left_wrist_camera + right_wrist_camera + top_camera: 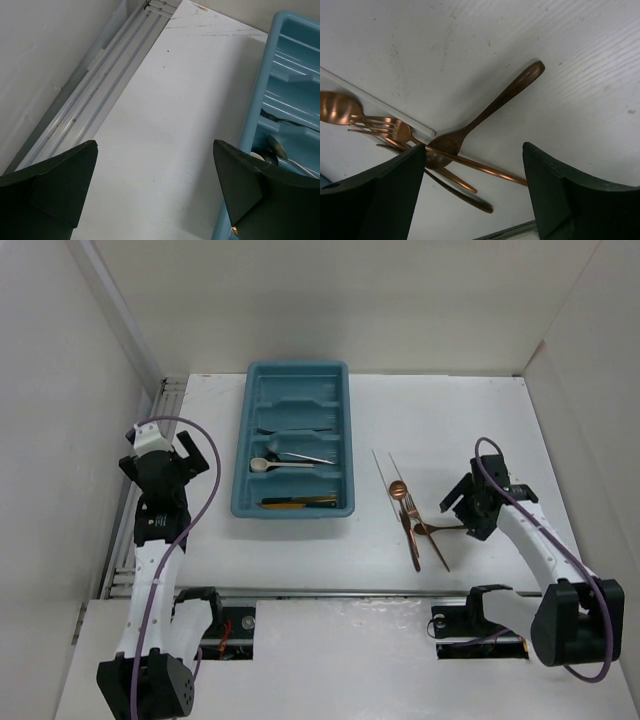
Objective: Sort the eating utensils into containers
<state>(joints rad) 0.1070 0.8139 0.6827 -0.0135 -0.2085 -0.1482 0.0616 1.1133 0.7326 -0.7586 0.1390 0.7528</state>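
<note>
On the right side of the table point(450, 420), a wide-open right gripper point(456, 517), fingers far apart, nothing held. Right under and beside it, a small heap of copper things: a spoon point(432, 529) with its handle toward the gripper, a fork point(409, 504), a second spoon point(398, 487), and long thin handles crossed over one another. All flat on the table, all touching. Just past the heap, two thin pale chopsticks point(383, 468).

Further left, well apart from the heap, the tray point(241, 475). Silver pieces point(300, 454) in a middle slot, dark and gold pieces point(298, 502) in the slot nearest the arms.

Left of the tray, an open left gripper point(188, 458), fingers apart too, holding nothing, above the table near the tray's left rim. Beyond it, a metal rail point(165, 405) along the wall point(60, 390).

From the right wrist, close up: black fingers point(555, 200) on both sides of the first spoon. In the way, a copper handle lying right across that spoon's bowl. One chopstick as a pale bar by the fork's prongs. Height above the heap hard to tell.

From the left wrist: only the tray's left rim, a peek of silver in a slot, and the rail.

From the top alone: both arms, the whole tray, the gold pieces.
</note>
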